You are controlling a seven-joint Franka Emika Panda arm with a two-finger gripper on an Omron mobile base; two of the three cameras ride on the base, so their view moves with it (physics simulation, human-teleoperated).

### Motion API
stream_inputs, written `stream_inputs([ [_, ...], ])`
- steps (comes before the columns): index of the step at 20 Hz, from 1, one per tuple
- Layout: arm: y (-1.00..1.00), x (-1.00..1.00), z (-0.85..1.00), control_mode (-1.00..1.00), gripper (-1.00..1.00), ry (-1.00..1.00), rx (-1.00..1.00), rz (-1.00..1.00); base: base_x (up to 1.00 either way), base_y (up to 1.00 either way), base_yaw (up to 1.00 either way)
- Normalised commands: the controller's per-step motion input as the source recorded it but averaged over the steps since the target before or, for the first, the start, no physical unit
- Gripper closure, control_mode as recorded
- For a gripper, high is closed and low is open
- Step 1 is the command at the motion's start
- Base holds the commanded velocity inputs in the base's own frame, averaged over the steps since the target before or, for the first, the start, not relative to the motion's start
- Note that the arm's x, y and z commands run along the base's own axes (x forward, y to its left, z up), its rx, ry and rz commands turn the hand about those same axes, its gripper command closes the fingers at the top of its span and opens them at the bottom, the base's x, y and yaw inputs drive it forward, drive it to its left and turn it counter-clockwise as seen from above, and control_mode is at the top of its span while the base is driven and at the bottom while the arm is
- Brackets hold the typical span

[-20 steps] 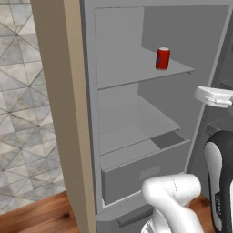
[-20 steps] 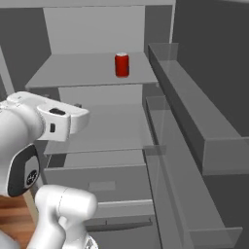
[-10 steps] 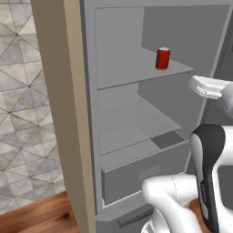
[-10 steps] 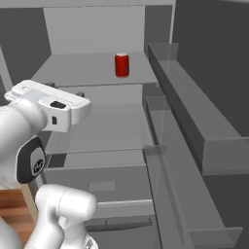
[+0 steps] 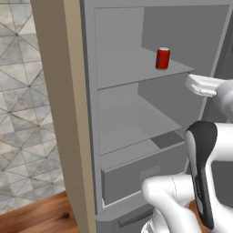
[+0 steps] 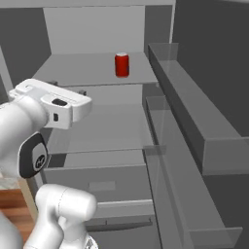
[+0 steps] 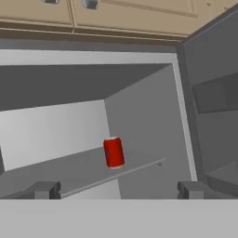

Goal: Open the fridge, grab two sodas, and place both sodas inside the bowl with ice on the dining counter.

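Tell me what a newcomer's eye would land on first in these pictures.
The red can stands out at once: it sits upright and alone on the upper shelf of the open grey fridge, the only colour among bare grey shelves. Next comes the robot's white arm in front of the fridge, its open gripper pointed at the can and well short of it.

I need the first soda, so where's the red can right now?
The can stands upright on the fridge's top shelf, toward its right front; in the hand view it sits ahead between the open gripper's tips.
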Motion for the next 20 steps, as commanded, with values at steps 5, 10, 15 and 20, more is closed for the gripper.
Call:
stream_inputs([
  [5, 0.00, 0.17, 0.00, -1.00, -1.00, 0.08, -0.05, 0.00, 0.00, 0.00, 0.00],
  [10, 0.00, 0.20, 0.00, -1.00, -1.00, 0.10, -0.11, 0.00, 0.00, 0.00, 0.00],
  [15, 0.00, 0.22, 0.00, -1.00, -1.00, 0.10, -0.10, 0.00, 0.00, 0.00, 0.00],
  [20, 0.01, 0.26, 0.00, -1.00, -1.00, 0.06, -0.03, 0.00, 0.00, 0.00, 0.00],
])
